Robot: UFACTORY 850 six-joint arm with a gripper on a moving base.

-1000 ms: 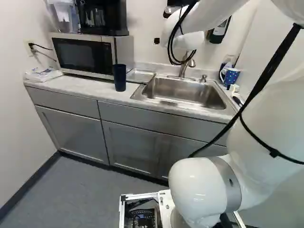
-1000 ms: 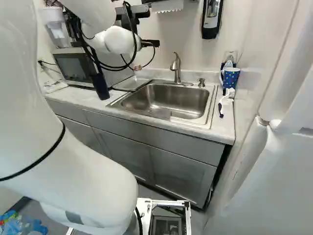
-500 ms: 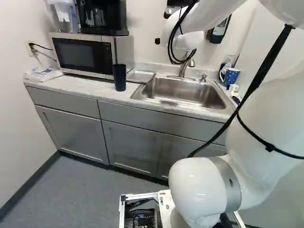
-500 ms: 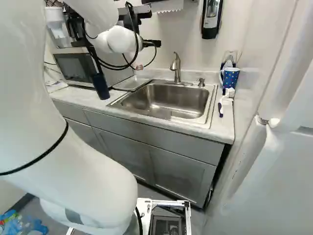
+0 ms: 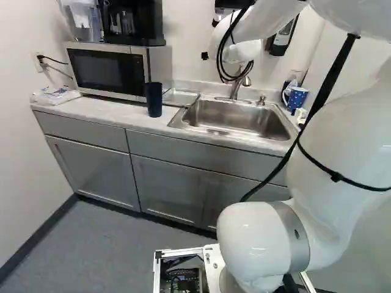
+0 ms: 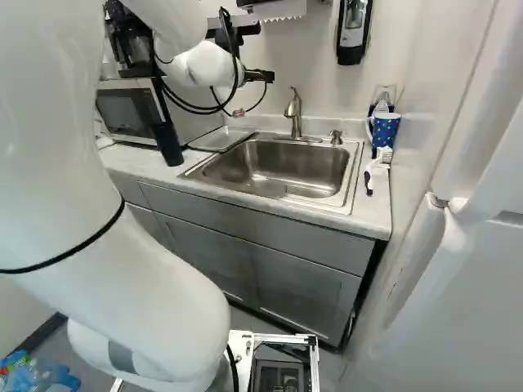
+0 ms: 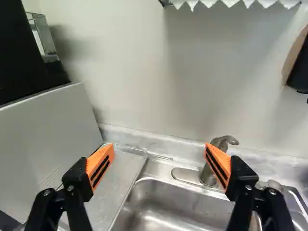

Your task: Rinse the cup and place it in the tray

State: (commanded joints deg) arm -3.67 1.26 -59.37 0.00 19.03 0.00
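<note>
Past the white arm [image 6: 200,65], a wide-open, empty hand [image 6: 261,76], apparently mostly hidden from behind

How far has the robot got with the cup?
Nothing's clearly done: the tall, dark blue cup stands on the pale counter, outside the flat metal tray. Whether it's rinsed, I can't tell. Nothing is in hand: the black, orange-padded gripper is open and empty. Probably left: grasping, rinsing at the steel sink, then placing it in the tray.

At left, a microwave [image 5: 104,70] bears a coffee maker [image 5: 145,21]; a plastic packet [image 5: 56,95] lies farther left; a brush [image 6: 376,166] lies at right; a dispenser [image 6: 353,33] hangs on the far wall [image 6: 315,61].
</note>
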